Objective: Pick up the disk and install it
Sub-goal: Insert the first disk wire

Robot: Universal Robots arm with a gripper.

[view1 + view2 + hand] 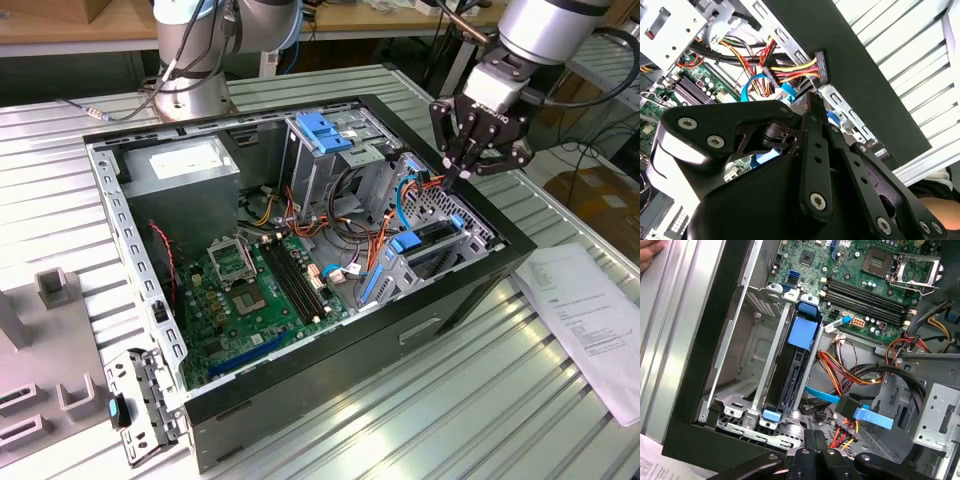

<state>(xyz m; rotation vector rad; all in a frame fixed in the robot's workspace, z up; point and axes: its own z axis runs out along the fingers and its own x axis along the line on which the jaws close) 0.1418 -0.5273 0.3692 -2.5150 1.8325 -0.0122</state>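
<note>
Hovering over the computer case corner in the upper right of the exterior view, my gripper has its fingers pressed together with nothing between them. I log the disk seated on edge in the drive bay, right of centre in the exterior view, just below the fingertips. In the first wrist view its blue carrier frame sits between the bay's metal rails, with the cables beside it.

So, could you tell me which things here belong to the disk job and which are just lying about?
Job: disk standing in the drive bay; gripper close above the bay; open computer case.
Lying about: paper sheet; perforated bracket with blue knob; grey fixture.
</note>
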